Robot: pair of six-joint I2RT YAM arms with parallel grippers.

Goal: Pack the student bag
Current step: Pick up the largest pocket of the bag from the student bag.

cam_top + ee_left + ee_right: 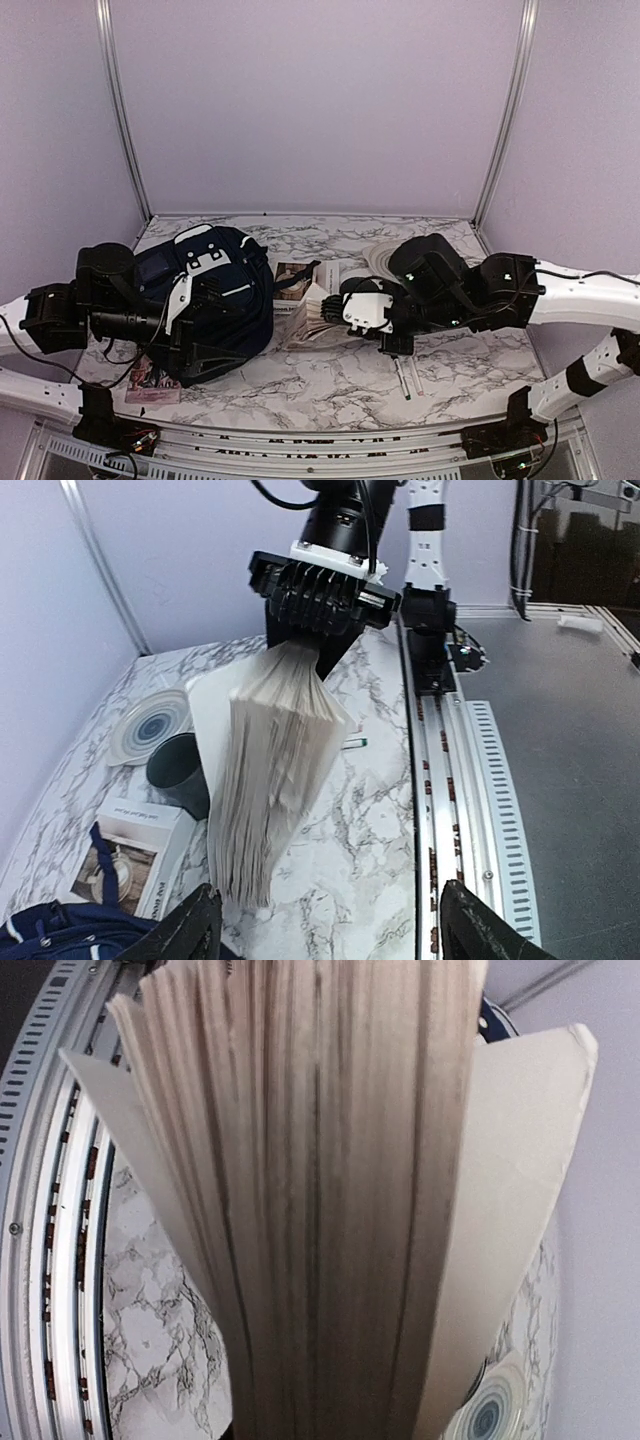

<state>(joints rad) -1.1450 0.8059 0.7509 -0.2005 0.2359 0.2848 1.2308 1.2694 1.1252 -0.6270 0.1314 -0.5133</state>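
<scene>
The student bag (215, 290), navy with white patches, lies at the left of the marble table; a corner of it shows in the left wrist view (60, 930). My left gripper (190, 335) is at the bag's near right side, open and empty (330, 935), its left fingertip (190, 930) beside the bag's fabric. My right gripper (338, 305) is shut on the spine of a white book (270, 780), which hangs above the table to the right of the bag with its pages fanned down. The pages fill the right wrist view (330, 1210) and hide the fingers.
A second book (130, 845) lies next to the bag, with a dark cup (180, 770) and a blue-ringed plate (150, 725) to the right of it. A pen (403, 380) lies by the right arm. A card (150, 388) lies at the near left. Metal rails (440, 780) edge the table.
</scene>
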